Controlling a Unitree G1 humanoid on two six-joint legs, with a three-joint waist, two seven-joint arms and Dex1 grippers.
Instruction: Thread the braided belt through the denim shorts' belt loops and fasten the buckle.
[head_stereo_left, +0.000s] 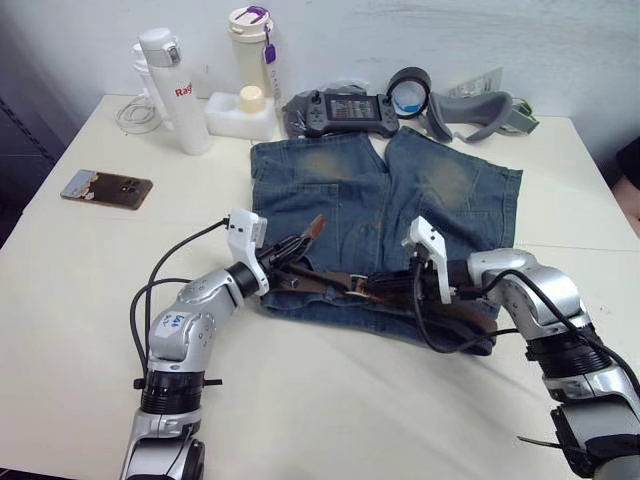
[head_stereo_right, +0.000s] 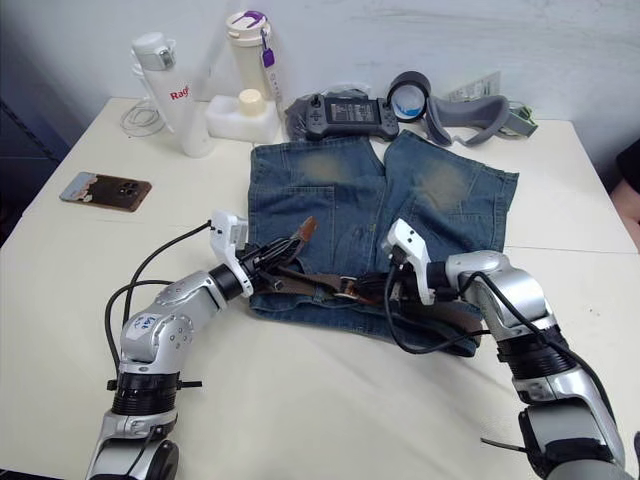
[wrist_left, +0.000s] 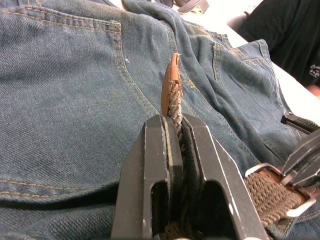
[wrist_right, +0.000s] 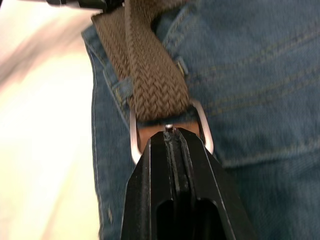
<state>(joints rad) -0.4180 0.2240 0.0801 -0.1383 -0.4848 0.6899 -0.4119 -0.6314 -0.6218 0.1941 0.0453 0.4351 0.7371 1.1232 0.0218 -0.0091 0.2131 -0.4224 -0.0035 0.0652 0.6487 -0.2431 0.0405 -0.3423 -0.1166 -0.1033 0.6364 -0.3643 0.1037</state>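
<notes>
a cream bench (head_stereo_left: 330, 400) stands against a pale wall. along its far edge are a white bottle (head_stereo_left: 178, 88), a cream tumbler with a purple loop (head_stereo_left: 251, 50), a game controller (head_stereo_left: 345, 110), a roll of tape (head_stereo_left: 408, 92) and a grey padded band (head_stereo_left: 470, 112); a phone (head_stereo_left: 105, 188) lies near the left edge.

the denim shorts (head_stereo_left: 385, 190) lie flat mid-bench, waistband toward the robot. the braided belt (head_stereo_left: 330, 283) runs along that waistband between the two arms.

the left gripper (wrist_left: 175, 127) has its fingers pressed together on the belt near its tan tip (wrist_left: 170, 82), which sticks up past them over the denim. the right gripper (wrist_right: 172, 137) has its fingers closed at the buckle (wrist_right: 200, 117), their tips on the tan leather tab inside the silver frame, just beside the prong.

the right wrist view shows the braid leaving the buckle and passing a belt loop (wrist_right: 122, 90) at the waistband edge. the left wrist view shows the buckle and the right fingers beside it, and a person's dark sleeve (wrist_left: 290, 35) past the bench.
</notes>
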